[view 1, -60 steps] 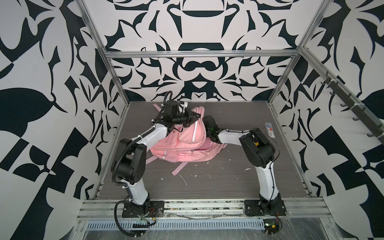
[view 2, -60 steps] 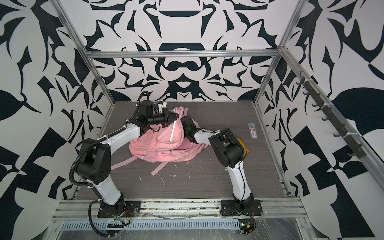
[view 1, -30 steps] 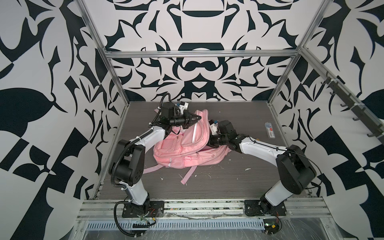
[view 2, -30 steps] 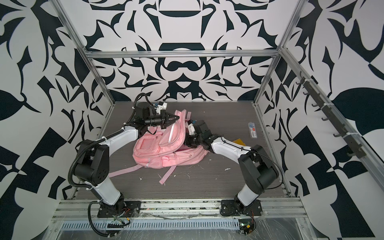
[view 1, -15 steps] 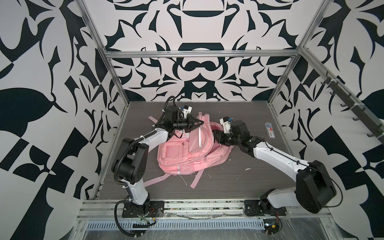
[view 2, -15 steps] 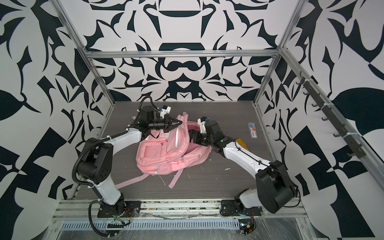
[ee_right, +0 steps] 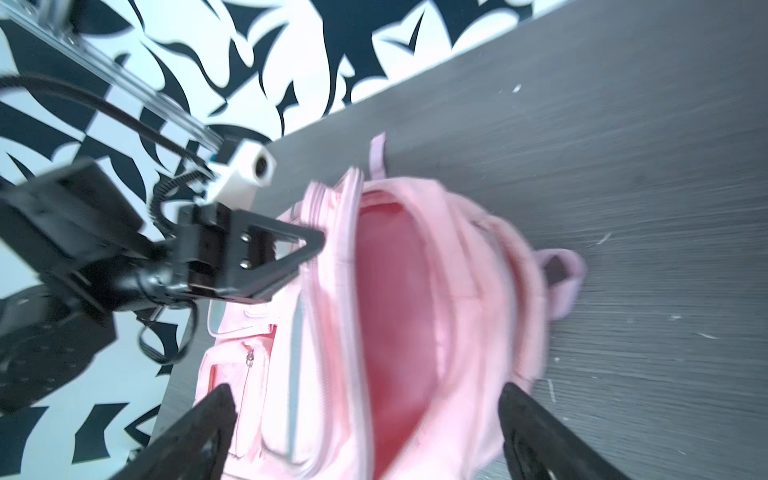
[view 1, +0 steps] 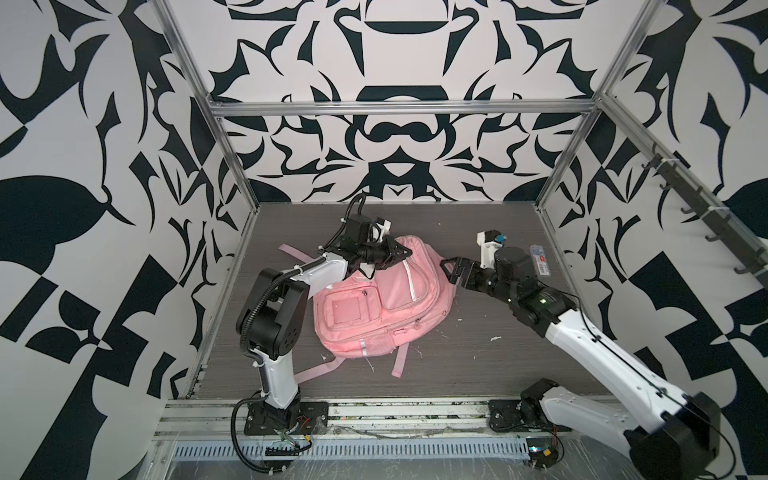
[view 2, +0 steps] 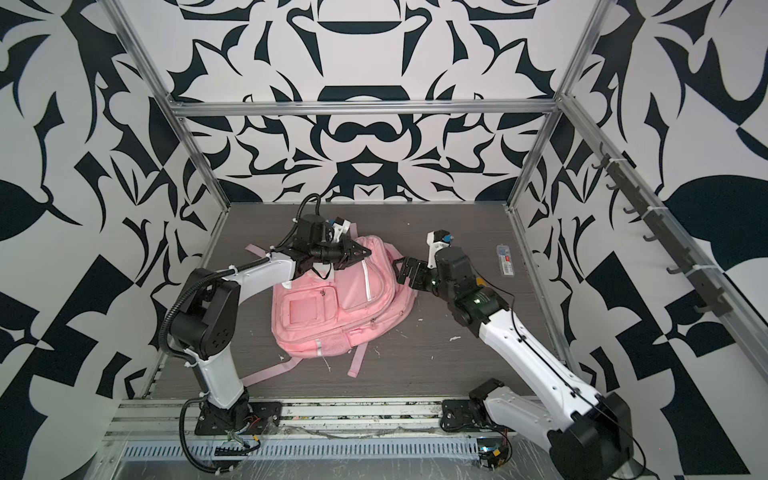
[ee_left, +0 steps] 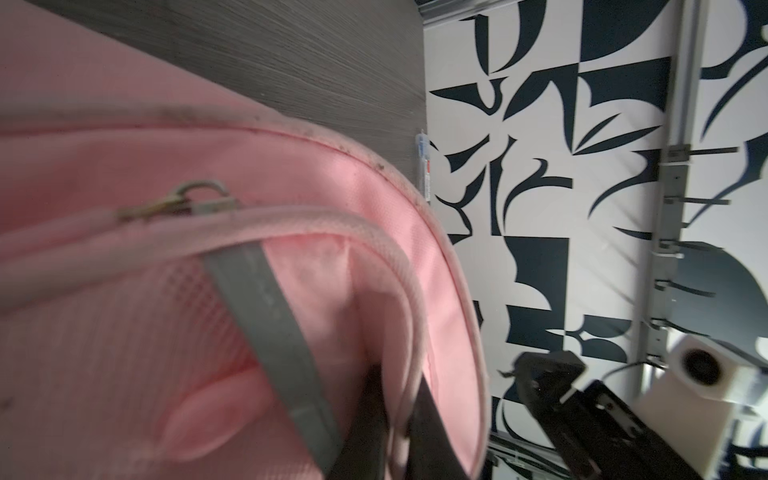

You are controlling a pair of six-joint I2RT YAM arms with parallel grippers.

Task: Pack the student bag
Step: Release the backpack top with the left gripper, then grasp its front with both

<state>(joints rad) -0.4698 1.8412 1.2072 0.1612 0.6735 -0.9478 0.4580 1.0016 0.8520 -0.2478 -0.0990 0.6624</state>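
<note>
While the student bag (view 1: 374,307) (view 2: 332,307) lies front-up on the grey table (view 1: 478,353), a little left of centre in both top views, its main compartment gapes toward the right of the frame. 2 pink straps (view 1: 399,359) trail from its lower edge toward the bottom. The left gripper (view 1: 405,251) (view 2: 365,252) reaches in from the left, over the bag's upper end, with its tips on the raised rim of that opening. In the left wrist view the 2 dark fingers (ee_left: 372,419) stand close together at the bottom of the picture with the piped zip edge of the bag (ee_left: 124,332) between them. The picture is blurred there, but they appear to be pinching that edge. A metal zip pull (ee_left: 178,201) sits further along the same zip, left of centre. The right gripper (view 1: 451,268) (view 2: 405,270) hangs just right of the bag, apart from it and pointing at the opening. The right wrist view shows its jaws spread wide and holding nothing, framing the open pink interior (ee_right: 399,311), with the left gripper (ee_right: 316,245) on the rim at the left. A small clear case (view 1: 540,259) (view 2: 507,259) lies near the table's right edge, well apart from the bag.
</note>
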